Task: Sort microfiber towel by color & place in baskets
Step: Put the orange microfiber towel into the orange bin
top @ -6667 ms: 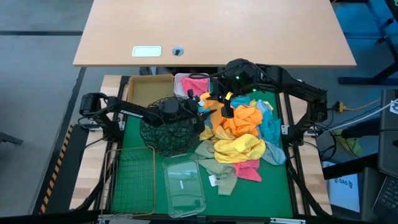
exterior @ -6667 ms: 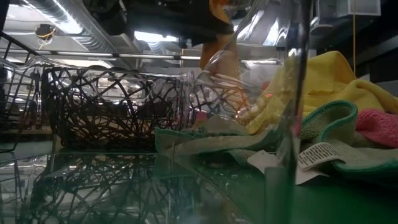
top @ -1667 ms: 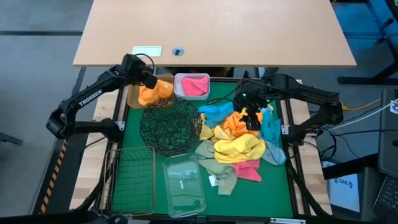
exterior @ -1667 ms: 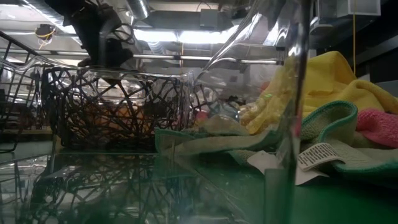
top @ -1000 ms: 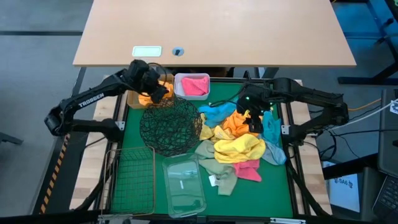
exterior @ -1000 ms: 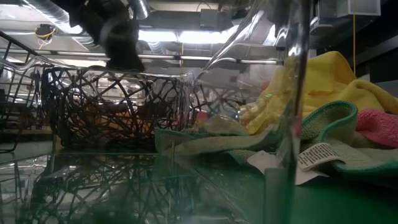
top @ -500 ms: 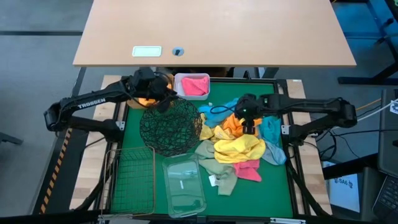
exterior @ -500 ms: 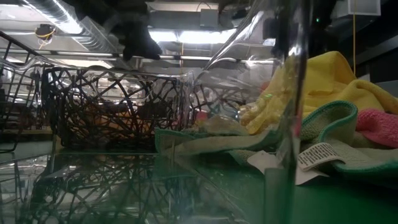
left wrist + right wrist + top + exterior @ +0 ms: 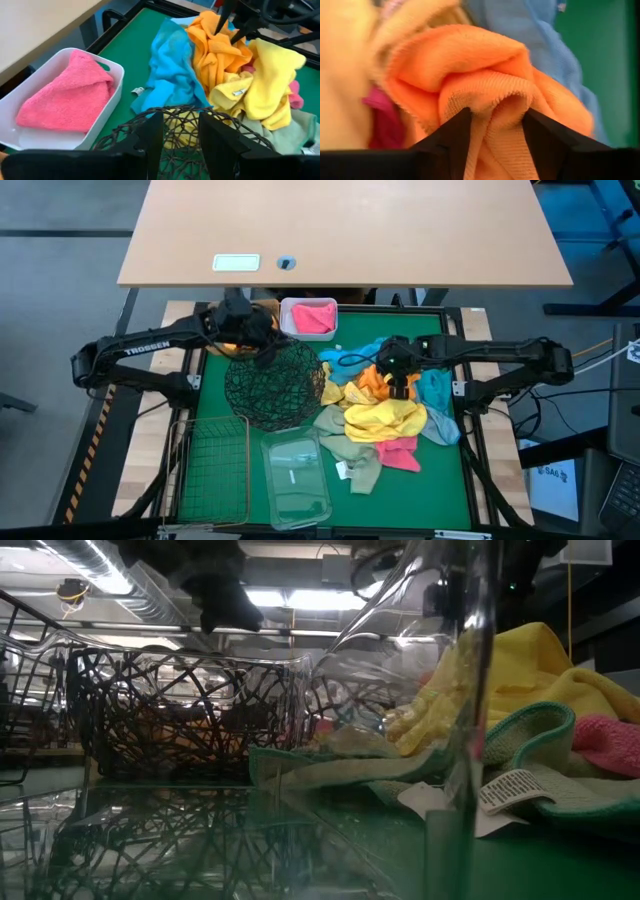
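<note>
The orange towel [image 9: 490, 80] is soft, fuzzy cloth with a fine looped nap, matt like the pink towel [image 9: 70, 102] in the smooth white plastic tub [image 9: 114, 80]. The round bowl [image 9: 272, 383] at 9 o'clock of the pile is black wire mesh. The clear tub [image 9: 295, 478] is glossy plastic; the mat [image 9: 340, 500] is matt green.

**Towels piled right of center, baskets on left half**

Mixed towel pile [image 9: 385, 415] sat on the table's right half: orange towel [image 9: 378, 380] on top toward the far edge, blue [image 9: 348, 361] beside it, yellow [image 9: 385, 418] in the middle, pink and olive toward the near edge. Folded pink towel [image 9: 312, 317] lay in the white tub [image 9: 288, 308] at the far edge. Tan box [image 9: 212, 342] held orange cloth. Black mesh bowl [image 9: 272, 383], wire basket [image 9: 211, 472] and clear tub [image 9: 295, 480] looked empty.
</note>
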### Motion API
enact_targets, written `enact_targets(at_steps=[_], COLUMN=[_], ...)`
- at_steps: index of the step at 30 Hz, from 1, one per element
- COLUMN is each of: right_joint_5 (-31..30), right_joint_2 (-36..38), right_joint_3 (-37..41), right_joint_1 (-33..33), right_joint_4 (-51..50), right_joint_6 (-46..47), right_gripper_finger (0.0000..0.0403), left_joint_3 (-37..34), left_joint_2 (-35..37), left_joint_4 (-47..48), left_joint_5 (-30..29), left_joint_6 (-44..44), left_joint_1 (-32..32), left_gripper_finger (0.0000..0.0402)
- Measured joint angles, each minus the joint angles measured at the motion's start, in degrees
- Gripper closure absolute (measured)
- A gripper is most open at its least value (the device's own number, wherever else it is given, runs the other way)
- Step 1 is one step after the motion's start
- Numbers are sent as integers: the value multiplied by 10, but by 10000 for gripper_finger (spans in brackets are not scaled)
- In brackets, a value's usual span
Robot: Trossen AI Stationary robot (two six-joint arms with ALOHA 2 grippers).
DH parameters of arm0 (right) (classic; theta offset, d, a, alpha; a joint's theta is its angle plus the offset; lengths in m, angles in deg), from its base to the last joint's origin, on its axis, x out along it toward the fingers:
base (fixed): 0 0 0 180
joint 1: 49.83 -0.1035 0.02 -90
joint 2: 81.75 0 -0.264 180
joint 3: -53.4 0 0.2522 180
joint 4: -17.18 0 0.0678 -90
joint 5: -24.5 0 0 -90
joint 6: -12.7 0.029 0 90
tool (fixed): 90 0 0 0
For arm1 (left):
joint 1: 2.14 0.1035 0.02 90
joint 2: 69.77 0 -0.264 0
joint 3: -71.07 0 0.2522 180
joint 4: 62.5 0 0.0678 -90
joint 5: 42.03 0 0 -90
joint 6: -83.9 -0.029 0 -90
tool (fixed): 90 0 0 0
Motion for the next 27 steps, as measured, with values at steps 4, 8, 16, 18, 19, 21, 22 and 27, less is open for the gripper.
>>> enact_targets(at_steps=[4,8,16,18,19,21,22,27], right_joint_5=[32,36,35,35,35,35,35,35], right_joint_2=[0,0,0,0,0,0,0,0], right_joint_3=[0,0,-5,-20,-29,-52,-65,-130], right_joint_1=[0,0,0,0,0,0,0,0], right_joint_4=[11,10,16,21,23,23,23,29], right_joint_6=[0,-1,-1,-2,-1,-1,-1,-2], right_gripper_finger=[303,386,384,396,398,394,392,399], left_joint_3=[0,0,0,0,0,0,0,0], left_joint_2=[0,0,0,0,0,0,0,0], left_joint_4=[-2,-19,-55,-65,-69,-76,-79,-114], left_joint_5=[0,-10,-16,-16,-19,-34,-42,-53], left_joint_6=[0,0,-1,-1,-1,-3,-12,-89], left_joint_1=[-17,-35,-65,-72,-75,-83,-87,-109], left_gripper_finger=[283,283,283,283,283,283,283,283])
